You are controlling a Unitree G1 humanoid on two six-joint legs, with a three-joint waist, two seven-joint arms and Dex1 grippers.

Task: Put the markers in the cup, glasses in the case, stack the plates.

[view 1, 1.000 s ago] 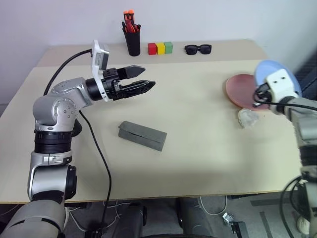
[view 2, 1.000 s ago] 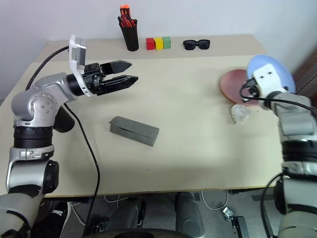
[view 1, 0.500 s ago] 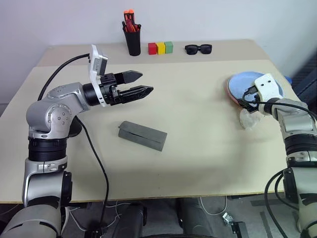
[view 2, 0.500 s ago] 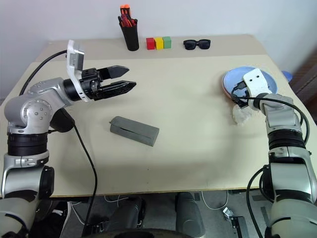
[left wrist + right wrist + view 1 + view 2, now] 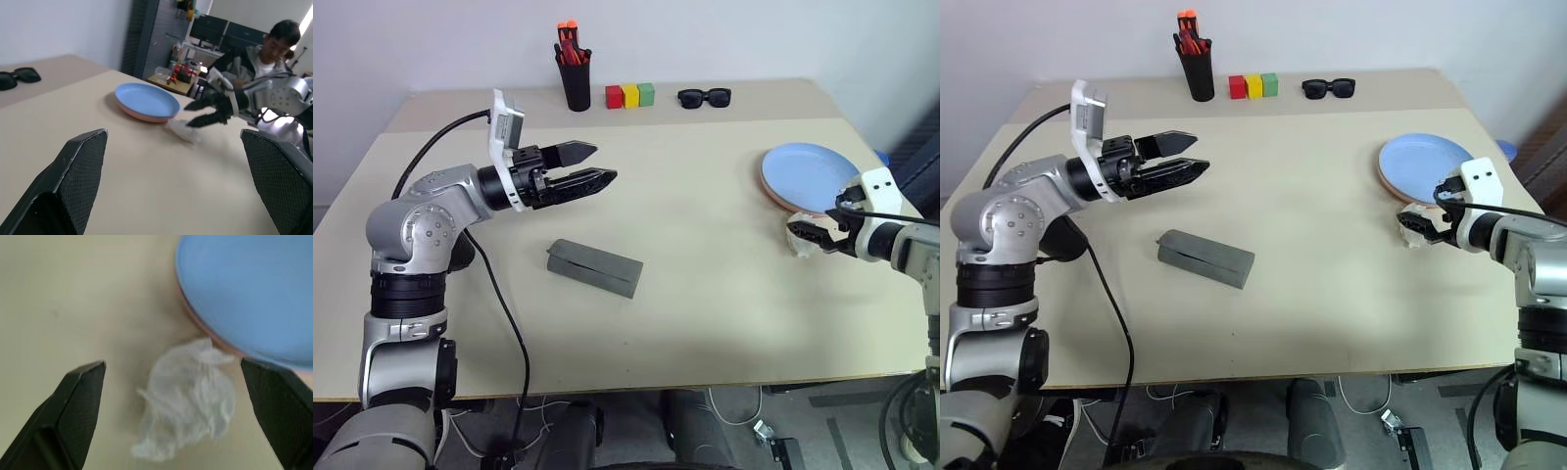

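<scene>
**Plates stacked, fingers free**

I am holding my right gripper [image 5: 1424,224] with its fingers spread and gripping nothing, low over the table [image 5: 705,294] at the right of the frame. Just above it in the picture, the light blue plate [image 5: 811,174] is sitting on top of the pink plate [image 5: 773,199], whose rim is peeking out along the lower left edge. I am judging the stacking step as done. A crumpled clear wrapper [image 5: 188,396] is lying between my right fingers, touching the pink rim or very nearly so; I am about to grip it.

I am keeping my left gripper [image 5: 599,163] lifted above the table in the upper left of the frame, fingers apart and empty, pointing toward the middle.

The grey case [image 5: 594,267] is lying with its lid down at centre left, below my left gripper. I am able to make out the glasses, the markers and the cup. The tall black cup with its red and orange markers, the three coloured blocks [image 5: 629,95] and the black sunglasses [image 5: 704,97] are standing along the top edge; of those, only the sunglasses are mine to move. A person [image 5: 266,54] is sitting beyond the table's right side.

Next, I am thinking, comes closing my right gripper on the wrapper and checking the remaining things.
</scene>
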